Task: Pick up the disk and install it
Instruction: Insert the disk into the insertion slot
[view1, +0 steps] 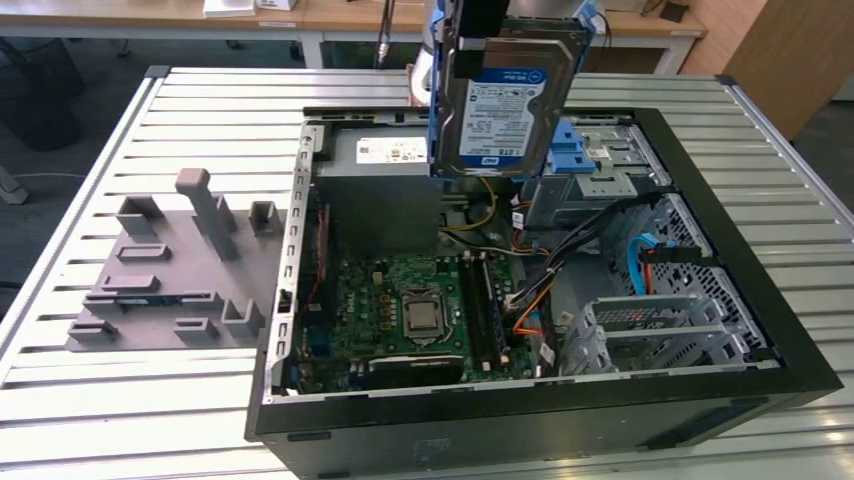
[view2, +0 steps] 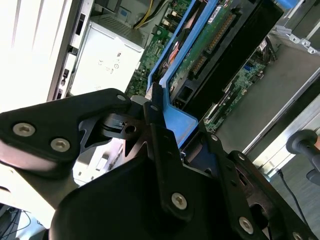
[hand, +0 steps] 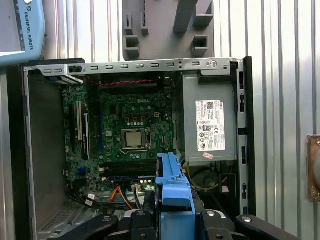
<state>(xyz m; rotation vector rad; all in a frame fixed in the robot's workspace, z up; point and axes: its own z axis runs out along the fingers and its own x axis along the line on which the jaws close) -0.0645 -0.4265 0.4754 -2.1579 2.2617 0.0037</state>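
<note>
- Gripper (view2: 159, 117) pinches the disk (view1: 501, 100) by its blue-railed edges, holding it upright.
- Disk hangs over the open computer case (view1: 534, 430), toward twelve o'clock in the exterior view.

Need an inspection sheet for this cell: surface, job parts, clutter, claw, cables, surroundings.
Surface: white slatted metal table, carrying open black computer case.
Job's things: silver hard drive with blue-and-white label and blue rails, upright in the air above the case, not seated.
Clutter: grey moulded fixture block beside the case.
Claw: black claw shut on the drive's blue rail.
Cables: orange, blue and black leads loose inside the case.
Surroundings: wooden desks beyond the table.
</note>
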